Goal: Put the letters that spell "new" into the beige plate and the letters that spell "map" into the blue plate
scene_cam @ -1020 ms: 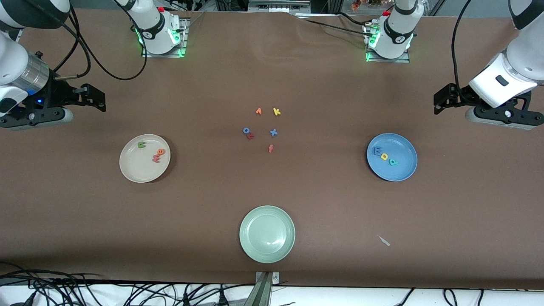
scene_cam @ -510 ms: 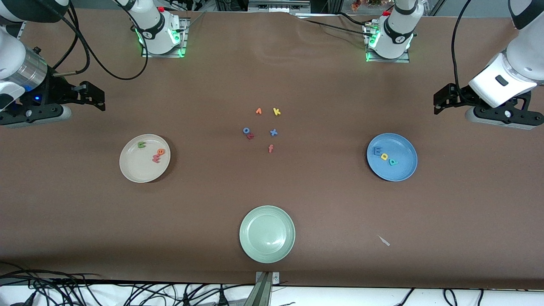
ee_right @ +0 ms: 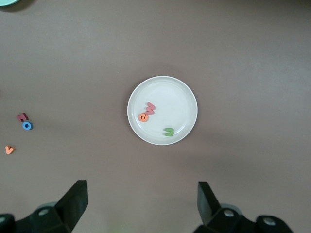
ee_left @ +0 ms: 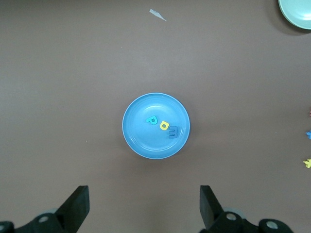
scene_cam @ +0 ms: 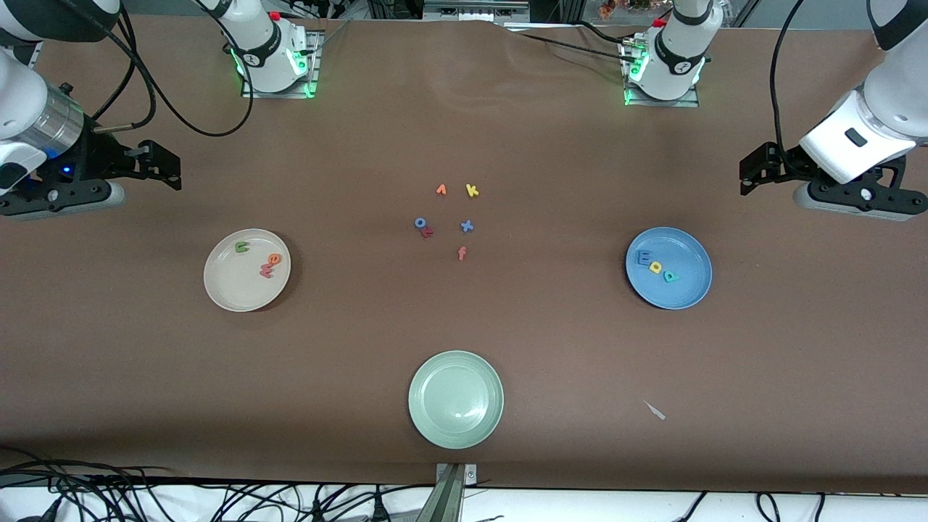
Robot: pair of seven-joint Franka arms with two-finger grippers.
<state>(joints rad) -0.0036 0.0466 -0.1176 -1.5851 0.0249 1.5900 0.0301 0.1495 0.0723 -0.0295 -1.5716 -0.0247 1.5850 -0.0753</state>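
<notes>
The beige plate (scene_cam: 230,284) (ee_right: 181,96) holds a green n (scene_cam: 242,247) (ee_right: 168,131), an orange e (scene_cam: 274,259) (ee_right: 144,117) and a pinkish-red w (scene_cam: 266,270) (ee_right: 150,108). In the blue plate (scene_cam: 687,287) (ee_left: 132,132) lie a blue m (scene_cam: 644,257) (ee_left: 173,131), a yellow a (scene_cam: 655,267) (ee_left: 164,125) and a teal p (scene_cam: 671,276) (ee_left: 152,120). My right gripper (scene_cam: 161,165) (ee_right: 142,201) hangs open and empty over bare table at the right arm's end. The left gripper (scene_cam: 754,174) (ee_left: 144,204) is open and empty over bare table at the left arm's end.
Loose letters lie mid-table: an orange v (scene_cam: 441,190), yellow k (scene_cam: 472,191), blue o (scene_cam: 420,222), a small red letter (scene_cam: 428,232), blue x (scene_cam: 467,226) and red f (scene_cam: 462,253). A pale green plate (scene_cam: 455,399) sits nearest the front camera, a white scrap (scene_cam: 655,411) beside it.
The right arm's hand has not visibly moved in the front view. The left arm, plates and letters have not moved.
</notes>
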